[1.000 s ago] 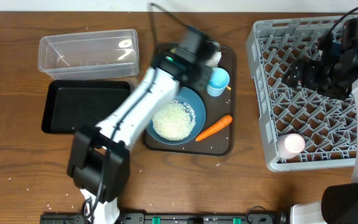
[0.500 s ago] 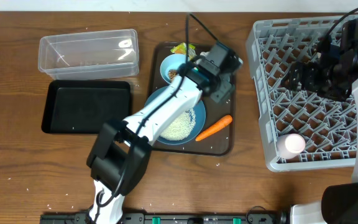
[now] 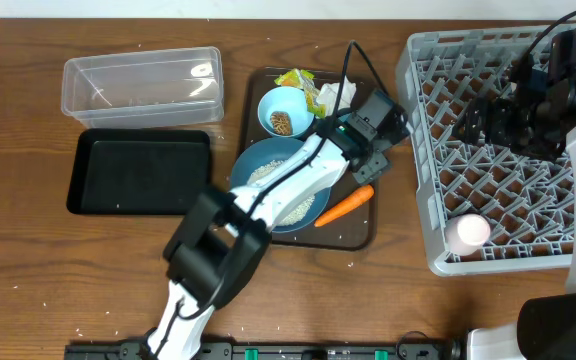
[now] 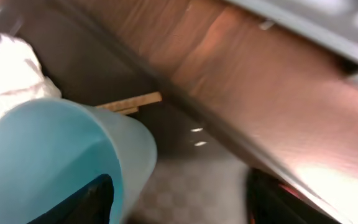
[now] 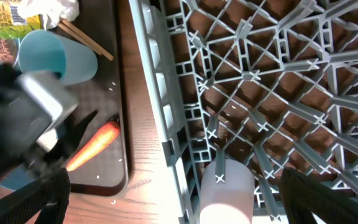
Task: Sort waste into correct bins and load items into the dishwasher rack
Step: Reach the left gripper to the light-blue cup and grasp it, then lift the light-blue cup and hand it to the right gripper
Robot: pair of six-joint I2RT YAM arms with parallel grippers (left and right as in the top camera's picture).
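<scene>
1. Swinging right across the brown serving tray [image 3: 354, 233], the left arm [image 3: 298, 180] no longer covers the tray's far end. The small light-blue bowl [image 3: 290, 99], the green-yellow foil wrapper [image 3: 294, 78] and the crumpled white tissue [image 3: 331, 96] show again. The right arm has not shifted.
2. At the left of the table [image 3: 28, 260], the clear tub [image 3: 138, 85] lies behind the black tray [image 3: 138, 172], their long sides close together.
3. On the serving tray, the small light-blue bowl holds the brown food lump [image 3: 281, 123]. The wrapper lies at its back right, the tissue to its right.
4. The large blue bowl [image 3: 258, 158] sits nearer on the same tray with the white rice [image 3: 296, 208] in it, and the left arm crosses above it.
5. The orange carrot [image 3: 345, 205] lies just right of that bowl.
6. The left gripper [image 4: 180, 180] is spread wide over the tray's right side. The light-blue cup [image 4: 55, 155] is right at its left-hand finger; whether they touch cannot be told. The overhead view hides the cup under the gripper.
7. The wooden chopsticks [image 4: 131, 101] lie on the tray beyond the cup, near the tissue.
8. The grey rack [image 3: 488, 200] stands at the right, with the white-pink cup [image 3: 468, 232] in its near part.
9. The right gripper [image 5: 179, 177] hangs over the rack, fingers wide apart and holding nothing.
</scene>
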